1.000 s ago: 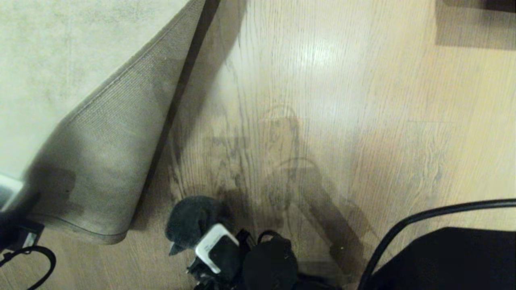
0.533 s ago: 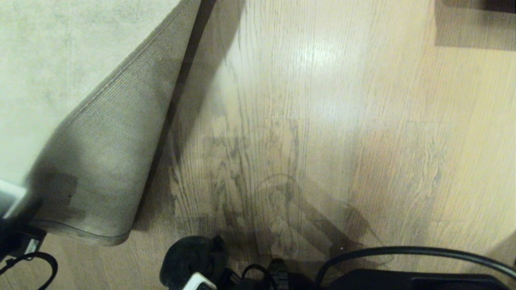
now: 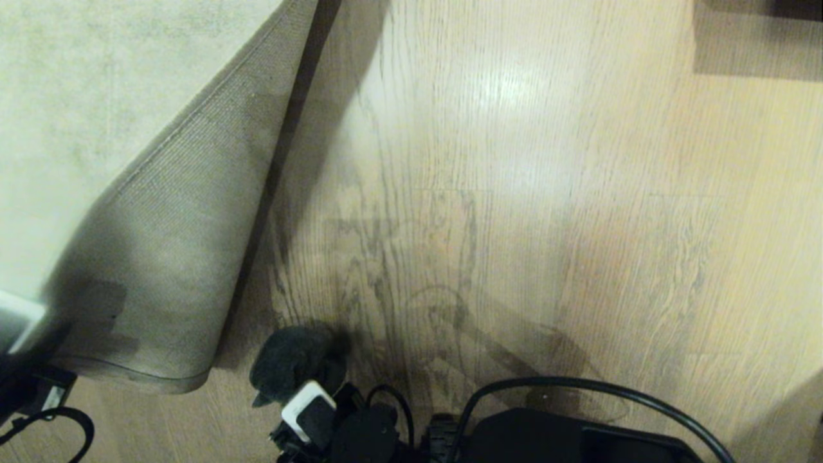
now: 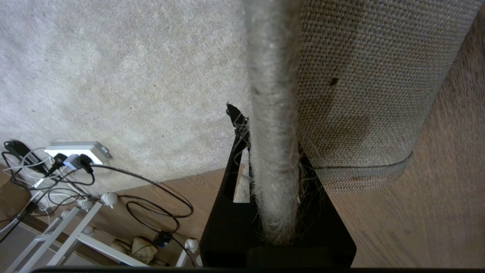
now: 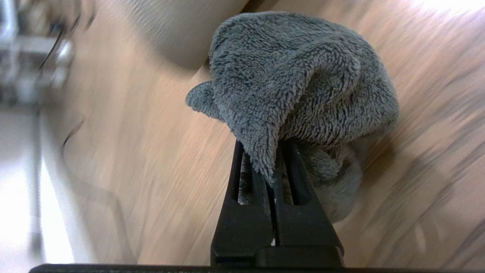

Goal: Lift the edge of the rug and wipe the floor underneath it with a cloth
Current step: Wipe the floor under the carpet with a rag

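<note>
Left end effector (image 4: pixel 265 167) clamps the rug edge (image 4: pixel 271 94) above the floor (image 3: pixel 514 161); right end effector (image 5: pixel 273 159) grips the cloth (image 5: pixel 295 76)

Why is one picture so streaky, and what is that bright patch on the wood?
Right wrist view: the floor smears into streaks from motion, while the cloth stays sharp. Head view: a lamp's glare whitens the planks; the lifted rug edge throws a dark shadow beside it. Left wrist view: evenly lit, no blur.
</note>
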You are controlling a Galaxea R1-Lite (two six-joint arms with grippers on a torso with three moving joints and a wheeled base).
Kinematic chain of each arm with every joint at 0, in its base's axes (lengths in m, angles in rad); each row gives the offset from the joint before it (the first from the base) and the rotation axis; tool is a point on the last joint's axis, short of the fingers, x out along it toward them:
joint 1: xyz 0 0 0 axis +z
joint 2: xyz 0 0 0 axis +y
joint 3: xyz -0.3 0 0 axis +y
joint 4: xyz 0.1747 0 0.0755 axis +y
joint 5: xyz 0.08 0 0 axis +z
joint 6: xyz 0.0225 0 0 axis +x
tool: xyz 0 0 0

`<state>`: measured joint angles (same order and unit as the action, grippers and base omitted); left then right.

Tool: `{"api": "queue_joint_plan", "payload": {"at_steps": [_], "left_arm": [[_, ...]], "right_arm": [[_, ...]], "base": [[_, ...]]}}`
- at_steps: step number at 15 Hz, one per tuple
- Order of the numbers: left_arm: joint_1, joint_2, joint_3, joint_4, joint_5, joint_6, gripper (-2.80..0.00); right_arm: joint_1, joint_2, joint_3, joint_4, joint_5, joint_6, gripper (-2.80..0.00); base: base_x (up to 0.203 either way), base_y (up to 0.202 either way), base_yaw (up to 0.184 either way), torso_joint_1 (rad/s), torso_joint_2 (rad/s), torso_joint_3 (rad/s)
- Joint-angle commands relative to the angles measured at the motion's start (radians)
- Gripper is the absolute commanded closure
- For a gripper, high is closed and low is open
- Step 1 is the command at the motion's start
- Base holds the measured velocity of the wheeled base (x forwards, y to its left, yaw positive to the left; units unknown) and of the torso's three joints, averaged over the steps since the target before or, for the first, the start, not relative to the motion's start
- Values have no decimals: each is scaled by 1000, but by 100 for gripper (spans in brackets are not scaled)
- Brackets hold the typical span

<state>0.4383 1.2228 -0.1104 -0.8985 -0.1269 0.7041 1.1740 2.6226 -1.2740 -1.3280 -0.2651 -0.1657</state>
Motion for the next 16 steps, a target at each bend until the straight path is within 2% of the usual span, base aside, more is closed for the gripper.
{"api": "queue_joint_plan", "payload": {"at_steps": [1,9,13,16], "left_arm": [[0,1,3,-5,0,5,0],[0,1,3,-5,0,5,0],[0,1,3,-3,0,6,0],[0,1,5,-3,0,8,0]], "right_arm": [[-60,24,-81,-20,-3,-4,0],[-215,-179,-98,-31,-3,-35,0],[-253,-319,-18,-32,-7,-47,0],[-272,-440,108,-30,-7,-49,0]], "base": [[0,0,0,0,0,0],[0,0,0,0,0,0],[0,0,0,0,0,0],[0,0,0,0,0,0]]}}
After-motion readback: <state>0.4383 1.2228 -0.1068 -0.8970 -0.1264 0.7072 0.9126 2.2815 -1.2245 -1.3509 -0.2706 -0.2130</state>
